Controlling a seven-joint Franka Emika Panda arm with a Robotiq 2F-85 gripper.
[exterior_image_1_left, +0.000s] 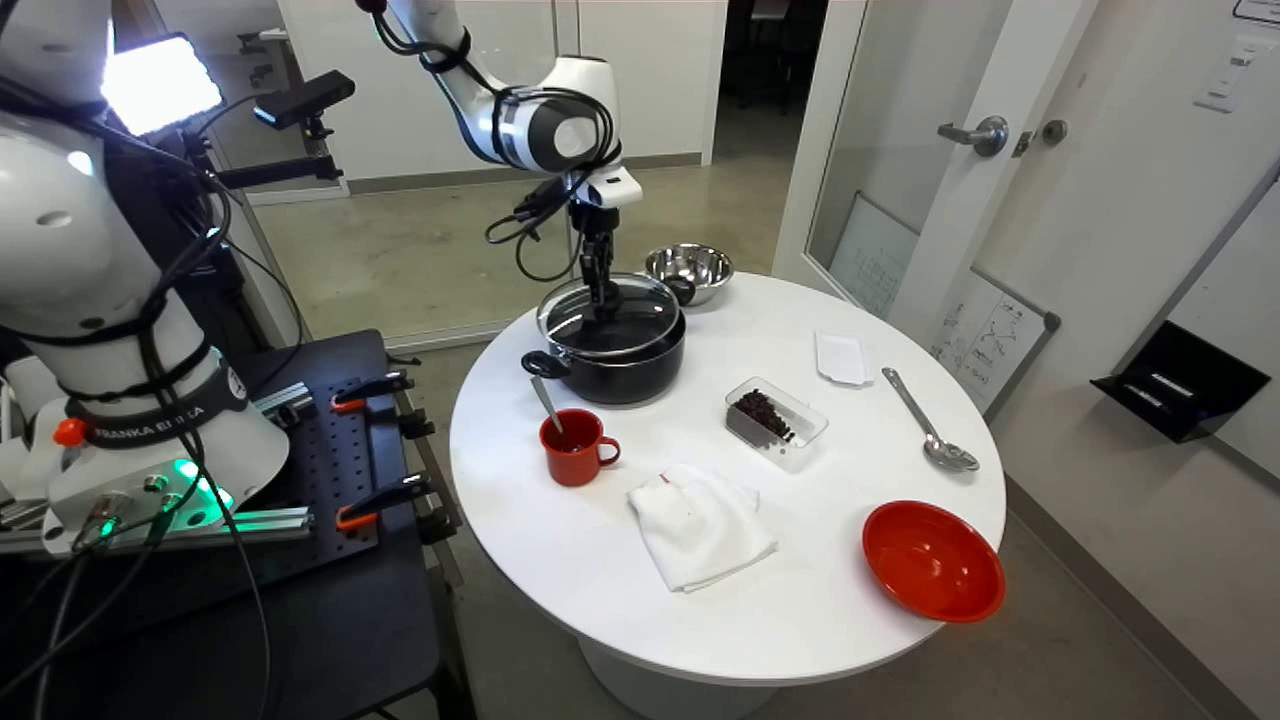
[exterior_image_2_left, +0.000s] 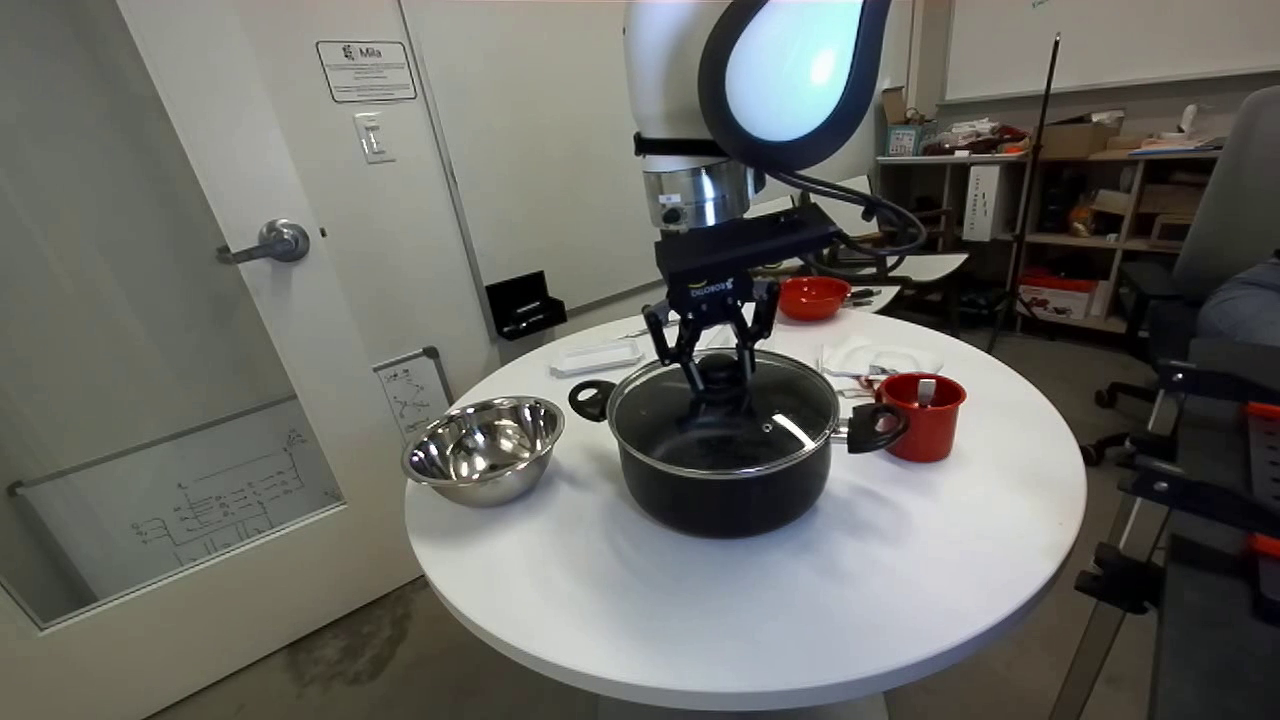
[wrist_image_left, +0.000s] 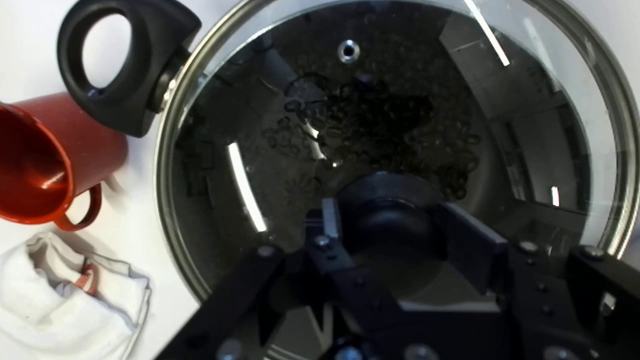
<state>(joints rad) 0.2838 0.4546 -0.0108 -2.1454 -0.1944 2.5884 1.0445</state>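
Observation:
A glass lid (exterior_image_1_left: 647, 318) with a metal rim and a black knob (wrist_image_left: 382, 192) is over a black pot (exterior_image_1_left: 628, 382). My gripper (exterior_image_2_left: 722, 382) has its fingers on both sides of the knob and appears shut on it. In the wrist view, both finger pads of the gripper (wrist_image_left: 387, 225) lie against the knob. The lid (exterior_image_2_left: 655, 435) looks slightly raised and offset from the pot's rim; the pot (exterior_image_2_left: 725, 510) stands on the table. Small dark pieces show through the glass at the pot's bottom. The fingers partly hide the knob.
A steel bowl (exterior_image_2_left: 487, 450) and a red mug (exterior_image_1_left: 574, 450) with a utensil stand close to the pot. On the round white table (exterior_image_1_left: 830, 630) lie a white cloth (exterior_image_1_left: 700, 530), a clear container (exterior_image_1_left: 778, 425) of dark pieces, a white tray (exterior_image_1_left: 842, 358), a spoon (exterior_image_1_left: 930, 430) and a red bowl (exterior_image_1_left: 933, 560).

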